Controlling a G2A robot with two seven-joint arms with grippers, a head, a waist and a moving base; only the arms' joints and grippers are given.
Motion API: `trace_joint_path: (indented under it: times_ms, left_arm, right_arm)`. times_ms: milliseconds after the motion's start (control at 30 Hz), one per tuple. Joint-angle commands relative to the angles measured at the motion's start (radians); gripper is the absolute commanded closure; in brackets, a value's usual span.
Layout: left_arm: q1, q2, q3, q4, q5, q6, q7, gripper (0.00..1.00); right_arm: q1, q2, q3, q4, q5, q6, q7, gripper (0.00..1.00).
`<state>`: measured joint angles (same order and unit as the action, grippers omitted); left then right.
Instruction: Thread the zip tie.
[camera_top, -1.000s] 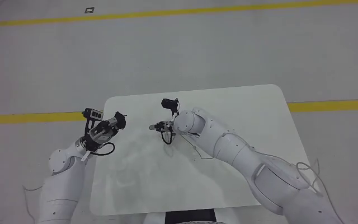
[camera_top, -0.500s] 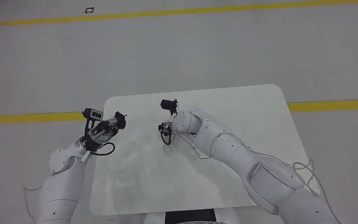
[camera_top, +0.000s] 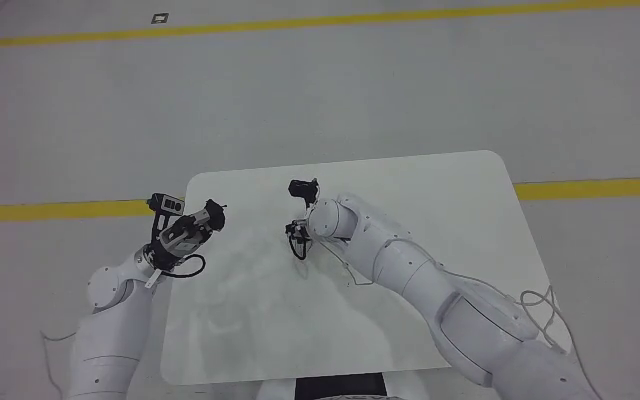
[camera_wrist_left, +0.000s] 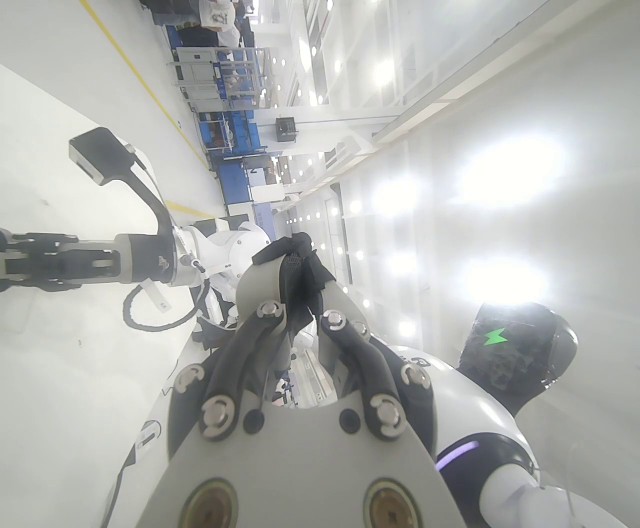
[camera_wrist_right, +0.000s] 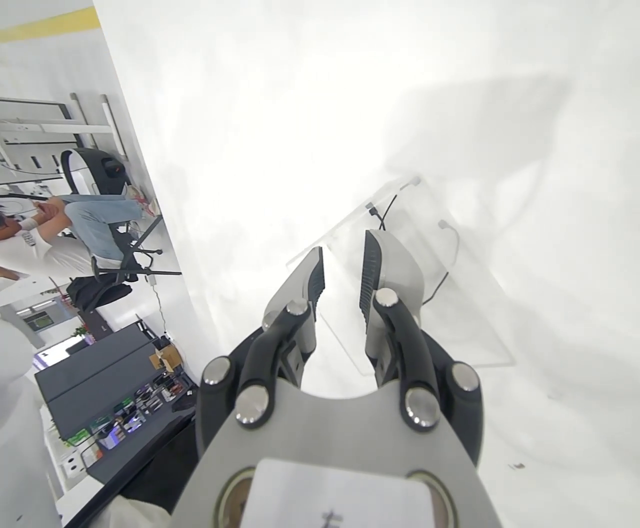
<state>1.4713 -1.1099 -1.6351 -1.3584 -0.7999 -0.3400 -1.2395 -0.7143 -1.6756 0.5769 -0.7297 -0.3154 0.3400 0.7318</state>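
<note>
- The left claw (camera_wrist_left: 300, 262) hangs at the left edge of the white table (camera_top: 440, 200), lifted off the surface. Its two fingers are drawn together.
- Pinched between those fingers is a crumpled black piece (camera_wrist_left: 320, 272). It runs down the seam between them and bulges out past both tips. I cannot tell what it is made of.
- The right claw (camera_wrist_right: 345, 245) is well apart from the left claw, farther in over the table, and points down toward the surface. Its ribbed fingers (camera_wrist_right: 316, 280) stand apart with a narrow gap, and nothing is caught between them.
- A clear sheet (camera_wrist_right: 465, 310) lies flat on the table, directly under the right claw and a little beyond its fingertips. The sheet shows through the gap between the fingers, and one of its corners reaches out past the claw's tips.
- What looks to be the zip tie (camera_wrist_right: 386, 214) is a thin dark strand with a small pale head. It lies on the clear sheet just past the tip of one finger of the right claw. I cannot tell whether the finger touches it, and it is not inside the gap.
- A second thin strand (camera_wrist_right: 454, 250) curves across the same sheet, on the outer side of that same finger and apart from the claw.
</note>
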Motion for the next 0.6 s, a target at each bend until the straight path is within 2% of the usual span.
trace_joint_path:
  times_ms: [0, 300, 567]
  left_arm:
    - [0.0, 0.0, 0.0, 0.0, 0.0, 0.0, 0.0, 1.0]
    - [0.0, 0.0, 0.0, 0.0, 0.0, 0.0, 0.0, 1.0]
    - [0.0, 0.0, 0.0, 0.0, 0.0, 0.0, 0.0, 1.0]
  right_arm:
    - [-0.004, -0.005, 0.011, 0.002, -0.007, 0.0, -0.002, 0.84]
    - [-0.011, -0.036, 0.047, 0.042, -0.089, 0.0, 0.013, 0.85]
    - [-0.003, -0.081, 0.079, 0.115, -0.144, 0.0, 0.006, 0.84]
